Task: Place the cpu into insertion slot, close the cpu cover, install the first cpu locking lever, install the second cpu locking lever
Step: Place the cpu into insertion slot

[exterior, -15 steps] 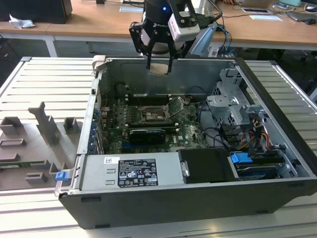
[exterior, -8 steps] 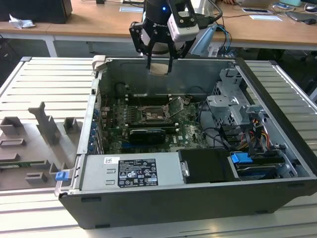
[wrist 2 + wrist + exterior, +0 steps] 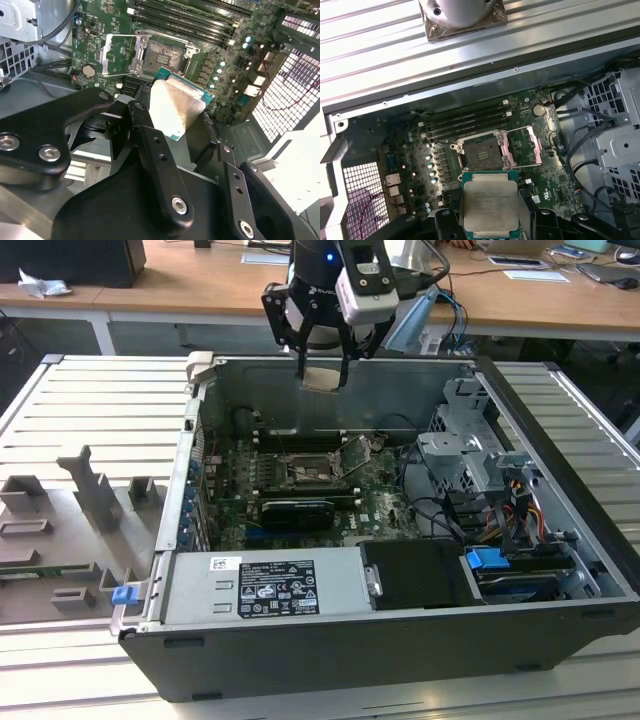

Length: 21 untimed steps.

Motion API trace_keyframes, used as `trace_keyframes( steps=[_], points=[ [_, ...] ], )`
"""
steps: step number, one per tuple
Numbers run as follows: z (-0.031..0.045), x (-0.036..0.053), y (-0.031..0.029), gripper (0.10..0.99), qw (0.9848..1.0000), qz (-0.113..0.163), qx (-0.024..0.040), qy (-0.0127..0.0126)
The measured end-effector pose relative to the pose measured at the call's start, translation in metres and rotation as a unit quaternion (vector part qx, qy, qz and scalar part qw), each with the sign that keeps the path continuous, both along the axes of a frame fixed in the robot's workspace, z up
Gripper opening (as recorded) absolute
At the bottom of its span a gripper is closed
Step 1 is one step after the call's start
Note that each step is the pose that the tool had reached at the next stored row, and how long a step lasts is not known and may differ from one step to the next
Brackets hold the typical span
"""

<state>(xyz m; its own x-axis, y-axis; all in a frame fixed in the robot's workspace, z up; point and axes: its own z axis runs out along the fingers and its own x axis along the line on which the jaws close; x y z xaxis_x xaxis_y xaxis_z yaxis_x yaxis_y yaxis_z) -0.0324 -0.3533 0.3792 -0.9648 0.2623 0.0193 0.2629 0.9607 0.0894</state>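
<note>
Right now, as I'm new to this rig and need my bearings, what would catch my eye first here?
The gripper, shut on the pale square cpu, hangs over the open computer case. On the green board inside, the insertion slot sits bare, with the cpu cover swung open beside it.

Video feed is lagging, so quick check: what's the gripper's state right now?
Gripper: holding the cpu by its edges.

No text can be read. A black label [image 3: 263,587] on the grey power supply [image 3: 340,585] carries white print and symbols too small to make out. The cpu [image 3: 490,206] shows nothing legible on its metal face.
</note>
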Motion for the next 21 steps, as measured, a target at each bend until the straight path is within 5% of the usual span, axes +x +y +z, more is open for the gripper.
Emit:
trace_keyframes(
  steps=[21],
  points=[
    [0.0, 0.0, 0.0, 0.529, 0.999, -0.046, 0.0, 0.0]
  ],
)
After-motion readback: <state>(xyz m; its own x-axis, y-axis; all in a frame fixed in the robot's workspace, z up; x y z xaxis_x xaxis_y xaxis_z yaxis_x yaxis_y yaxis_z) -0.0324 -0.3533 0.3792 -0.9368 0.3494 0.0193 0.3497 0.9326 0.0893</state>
